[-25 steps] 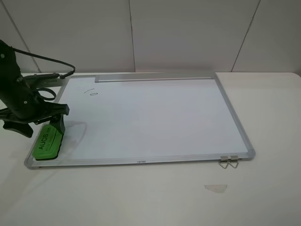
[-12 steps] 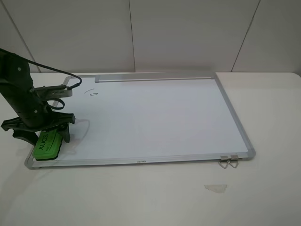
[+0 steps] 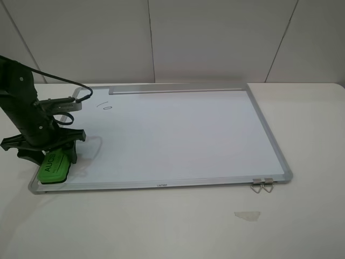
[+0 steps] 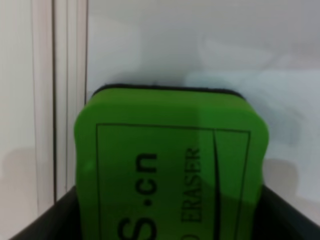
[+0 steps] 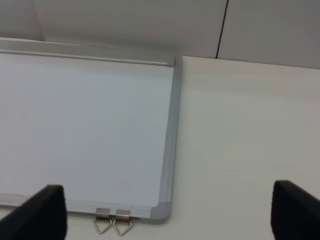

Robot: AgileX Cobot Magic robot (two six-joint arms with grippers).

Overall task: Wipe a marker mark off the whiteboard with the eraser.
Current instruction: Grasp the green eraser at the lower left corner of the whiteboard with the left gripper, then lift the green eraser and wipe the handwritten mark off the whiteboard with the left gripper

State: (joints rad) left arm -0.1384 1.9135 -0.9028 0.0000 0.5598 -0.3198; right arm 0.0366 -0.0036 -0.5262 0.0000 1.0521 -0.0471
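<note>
The whiteboard lies flat on the table. The marker mark, a slanted stroke and a small oval, sits near its far left corner. At the near left corner the green eraser rests on the board. My left gripper is down over it, one finger against each long side. In the left wrist view the eraser fills the space between the black fingers. My right gripper is open and empty in front of the whiteboard, off its near side. It is out of the exterior view.
Two metal clips hang off the board's near edge toward the right corner, and they also show in the right wrist view. A small pale scrap lies on the white table in front. The grey tray strip runs along the far edge.
My left arm came down a little over the eraser. Its fingers now straddle the block and have drawn in against its sides. The eraser and the mark have not moved.
</note>
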